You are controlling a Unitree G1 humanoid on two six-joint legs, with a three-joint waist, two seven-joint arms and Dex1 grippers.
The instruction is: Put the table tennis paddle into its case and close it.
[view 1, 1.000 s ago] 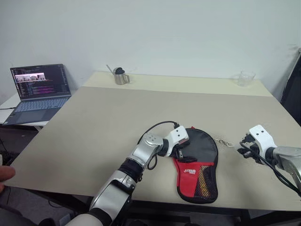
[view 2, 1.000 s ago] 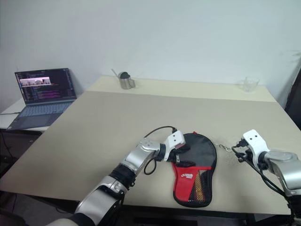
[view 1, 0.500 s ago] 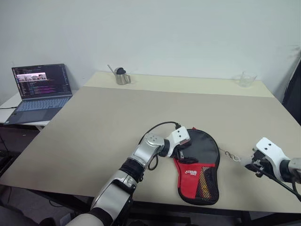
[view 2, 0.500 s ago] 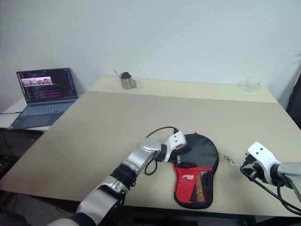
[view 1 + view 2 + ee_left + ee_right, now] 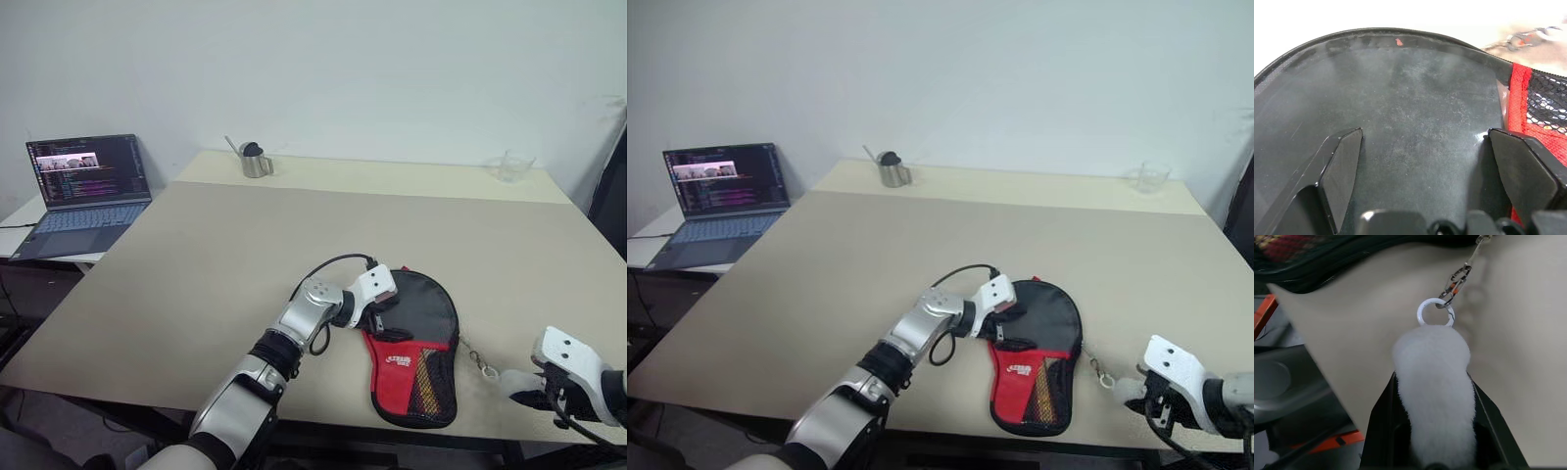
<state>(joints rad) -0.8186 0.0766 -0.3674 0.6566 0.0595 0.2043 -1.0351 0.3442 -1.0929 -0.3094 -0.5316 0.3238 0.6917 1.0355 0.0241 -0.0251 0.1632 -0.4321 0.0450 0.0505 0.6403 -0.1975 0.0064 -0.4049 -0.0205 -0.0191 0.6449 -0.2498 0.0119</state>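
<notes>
Beige table [image 5: 245, 255] bears the black-and-red mesh-pocketed case [image 5: 411, 354]; wide-spread left gripper [image 5: 377, 315] presses its black panel, right gripper [image 5: 1432, 431] pinching its fluffy white charm [image 5: 1432, 382].

It is looking like an office or lab: a laptop [image 5: 83, 186] is running beside a wide beige tabletop [image 5: 294, 235], plain white wall [image 5: 343, 69] standing behind.

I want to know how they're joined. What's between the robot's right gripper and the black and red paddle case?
In the right wrist view, the right gripper pinches a fluffy white charm; a white ring and small metal chain lead to the case.
</notes>
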